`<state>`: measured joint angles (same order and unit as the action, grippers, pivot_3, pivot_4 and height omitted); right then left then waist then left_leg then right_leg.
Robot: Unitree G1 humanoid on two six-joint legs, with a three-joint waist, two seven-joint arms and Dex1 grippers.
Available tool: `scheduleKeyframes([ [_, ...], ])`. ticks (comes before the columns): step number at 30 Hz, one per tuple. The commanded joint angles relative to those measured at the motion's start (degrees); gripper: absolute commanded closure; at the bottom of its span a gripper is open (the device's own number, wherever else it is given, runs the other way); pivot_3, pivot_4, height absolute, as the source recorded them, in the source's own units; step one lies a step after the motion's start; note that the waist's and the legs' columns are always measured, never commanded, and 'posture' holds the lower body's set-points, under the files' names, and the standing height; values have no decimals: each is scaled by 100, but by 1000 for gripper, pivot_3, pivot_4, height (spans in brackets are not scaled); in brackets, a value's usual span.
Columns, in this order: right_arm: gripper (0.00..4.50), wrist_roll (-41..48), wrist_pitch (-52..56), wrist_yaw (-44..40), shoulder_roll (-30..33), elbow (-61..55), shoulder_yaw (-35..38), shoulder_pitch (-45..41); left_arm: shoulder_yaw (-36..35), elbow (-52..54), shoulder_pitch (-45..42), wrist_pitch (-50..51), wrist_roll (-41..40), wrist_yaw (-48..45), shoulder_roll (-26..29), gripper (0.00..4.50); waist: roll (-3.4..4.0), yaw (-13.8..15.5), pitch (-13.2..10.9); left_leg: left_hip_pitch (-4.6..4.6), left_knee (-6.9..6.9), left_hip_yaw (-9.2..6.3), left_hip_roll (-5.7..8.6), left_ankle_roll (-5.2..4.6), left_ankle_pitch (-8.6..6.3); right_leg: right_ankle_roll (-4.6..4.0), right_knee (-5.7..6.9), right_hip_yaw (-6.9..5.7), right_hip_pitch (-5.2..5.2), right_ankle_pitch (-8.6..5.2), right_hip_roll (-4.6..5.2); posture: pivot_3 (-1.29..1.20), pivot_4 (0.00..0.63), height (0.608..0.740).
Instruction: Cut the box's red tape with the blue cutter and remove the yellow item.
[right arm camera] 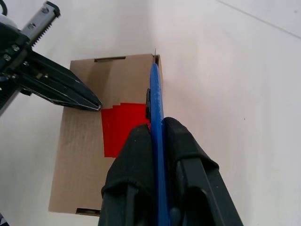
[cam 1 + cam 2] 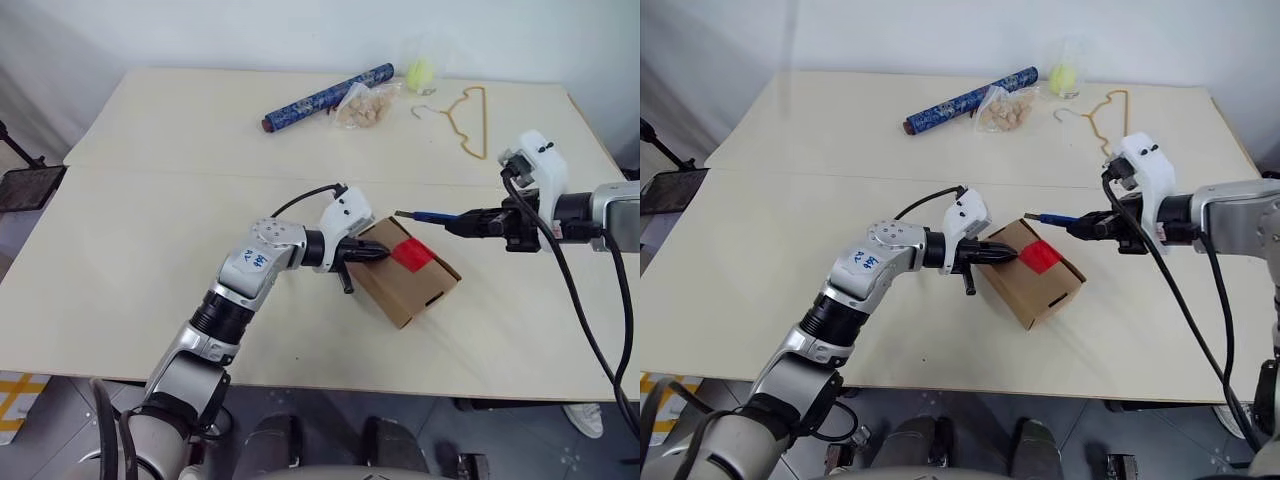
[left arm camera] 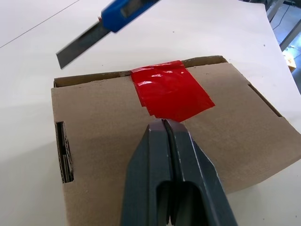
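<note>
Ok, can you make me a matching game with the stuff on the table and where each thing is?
Things:
1. red tape
2. blue cutter
3. wire hanger
4. left gripper

Places:
A. far side of the table
B. stuck on the box
C. shut, tips resting on the box top
D. held in the right gripper

Pairs: 1-B, 2-D, 3-A, 4-C

Wide bare table [image 2: 150, 260] left of and in front of the box [image 2: 415, 290]; open room to the right of it too. Box top crowded: left gripper [image 2: 385, 254], fingers pressed together, tips on the lid at the tape's [image 2: 410, 255] edge, arm barring the left approach. Cutter [image 2: 430, 215] clamped in the right gripper [image 2: 462, 222], blade hanging just over the box's far edge, closing that side. Far strip cluttered: roll [image 2: 330, 96], bag [image 2: 366, 106], cup [image 2: 421, 75], hanger [image 2: 465, 120], all well apart from the box.
</note>
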<state>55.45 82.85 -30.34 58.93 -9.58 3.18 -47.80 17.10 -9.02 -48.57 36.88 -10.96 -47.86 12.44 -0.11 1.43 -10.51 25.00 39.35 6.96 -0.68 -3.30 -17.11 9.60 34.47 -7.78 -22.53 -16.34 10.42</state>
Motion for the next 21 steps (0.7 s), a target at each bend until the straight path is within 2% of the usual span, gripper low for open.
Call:
scheduleKeyframes([
  [1, 4397, -141, 29, 142, -182, -113, 349, 202, 110, 163, 62, 53, 39, -91, 90, 4500, -1, 2, 0, 0, 0, 1, 1, 0, 0, 0, 1, 0, 0, 0, 0, 0, 150, 740],
  [13, 4397, -381, 110, -4, -74, -509, 414, 717, 136, 189, 42, 142, 22, -78, 130, 4500, 1, 9, 2, 0, 6, -2, 4, 1, 1, 0, 8, 0, 0, 0, 0, 0, 150, 740],
  [21, 4397, -364, 950, -208, 150, -446, -64, 131, 299, -211, -123, 311, 284, 259, -46, 4500, 2, 14, 3, 0, 22, -8, -3, 1, 0, 0, 19, 1, 3, 0, 2, 0, 150, 740],
])
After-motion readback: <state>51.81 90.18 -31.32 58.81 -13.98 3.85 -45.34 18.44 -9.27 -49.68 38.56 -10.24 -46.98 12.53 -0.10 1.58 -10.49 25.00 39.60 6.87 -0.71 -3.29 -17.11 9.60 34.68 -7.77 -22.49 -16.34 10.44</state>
